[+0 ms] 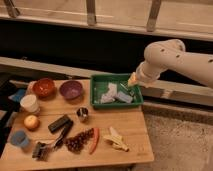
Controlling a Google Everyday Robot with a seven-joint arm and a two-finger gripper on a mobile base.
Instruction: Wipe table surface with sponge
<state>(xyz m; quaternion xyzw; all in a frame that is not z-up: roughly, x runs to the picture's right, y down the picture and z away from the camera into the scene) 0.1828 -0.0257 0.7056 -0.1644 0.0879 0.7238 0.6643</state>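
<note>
The wooden table (130,125) holds a green tray (97,80) at its back right. In the tray lie pale blue and white pieces (114,95); I cannot tell which of them is the sponge. My gripper (131,81) hangs at the end of the white arm (170,60), which comes in from the right. It is over the tray's right part, well above the pale pieces.
On the table are a red bowl (44,87), a purple bowl (71,90), a white cup (30,103), an orange fruit (31,122), a black box (59,123), a metal cup (82,114), grapes (77,142), a red chilli (94,141), and a banana (116,138).
</note>
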